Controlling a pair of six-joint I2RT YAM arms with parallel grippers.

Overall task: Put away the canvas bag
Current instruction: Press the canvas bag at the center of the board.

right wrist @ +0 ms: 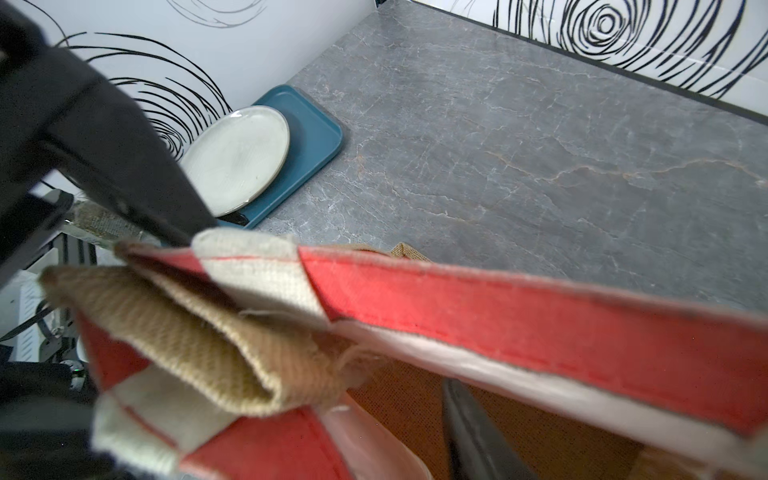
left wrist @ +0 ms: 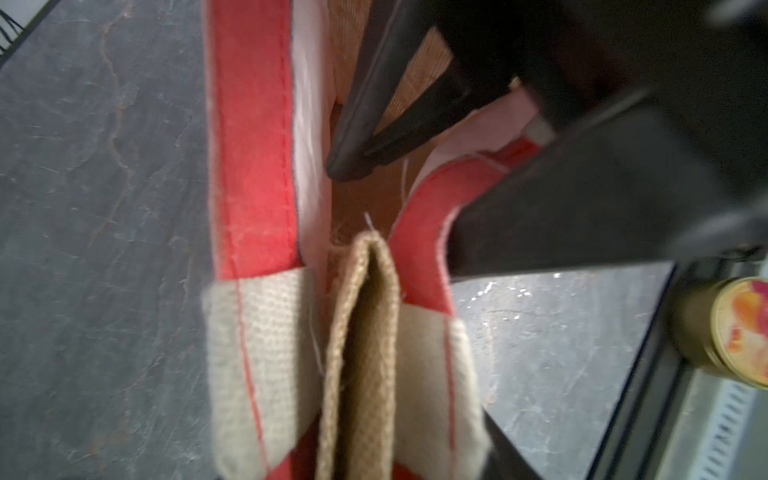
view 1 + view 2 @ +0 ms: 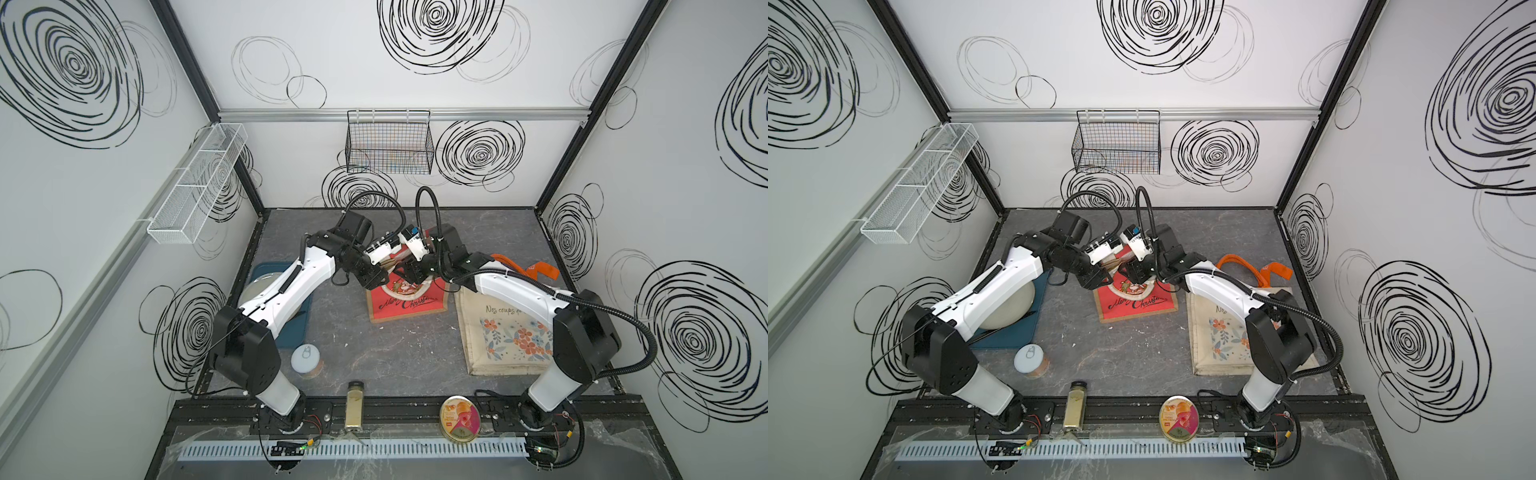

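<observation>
The canvas bag is red with a Christmas print and lies mid-table, its mouth lifted toward the back wall. My left gripper is closing on the bag's side end. There the jute gusset folds inward between two cream strap patches, and one finger presses a patch. My right gripper stands open astride the near wall of the mouth. One finger is inside the bag and the other finger is outside against the red rim, with a gap showing.
A beige floral tote with orange handles lies to the right under my right arm. A blue tray holding a plate sits left. A white-lidded can, spice jar and round tin stand in front. A black wire basket hangs on the back wall.
</observation>
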